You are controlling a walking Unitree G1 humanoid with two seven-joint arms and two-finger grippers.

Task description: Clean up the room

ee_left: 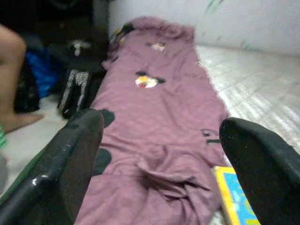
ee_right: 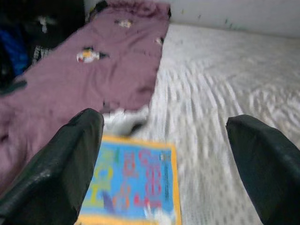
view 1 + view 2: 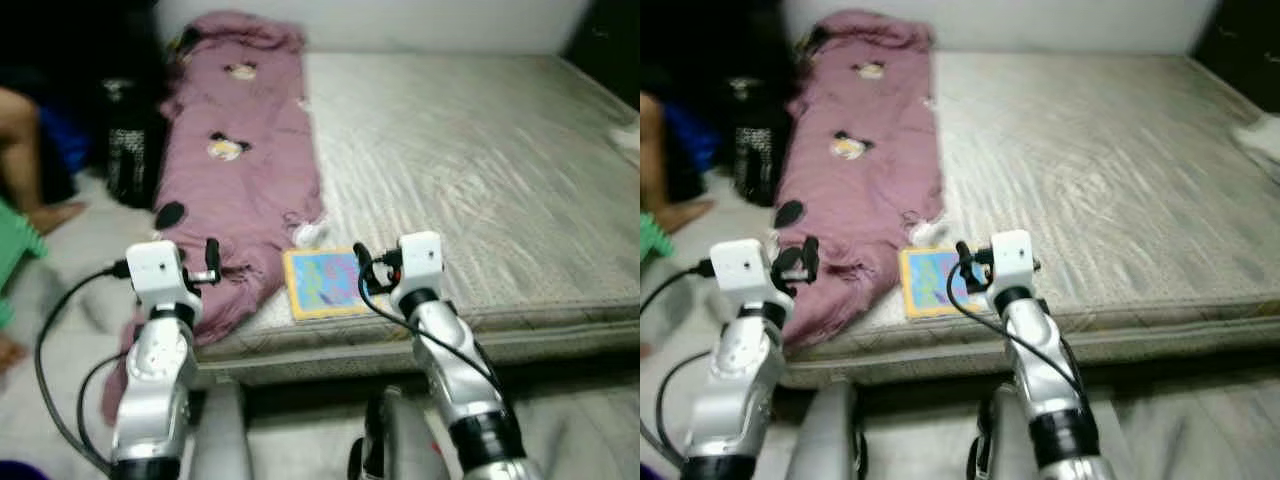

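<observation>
So there's a bare mattress (image 3: pixel 480 170) with two things on it worth tidying: one mauve blanket (image 3: pixel 240 150) with cartoon patches, stretched along the robot's left side of the bed and slumping over the near corner toward the floor, and one children's picture book (image 3: pixel 322 282), yellow border with a blue cover, lying flat near the front edge, just beside the blanket's hem.

Both arms are raised over the front edge. The left claw (image 3: pixel 208 262) hovers above the drooping blanket end, fingers spread wide, nothing in it. The right claw (image 3: pixel 362 268) hangs over the book, also splayed and empty.

Handling guess: the blanket is soft and floppy, so it'll bunch and drag; pinching a fold near the rumpled corner looks best. The book looks thin, stiff and light, but lying flat on the mattress it's awkward, so I'd go for its near edge.

A person's leg (image 3: pixel 25 150) shows on the floor at far left, next to one black bag (image 3: pixel 130 160).
</observation>
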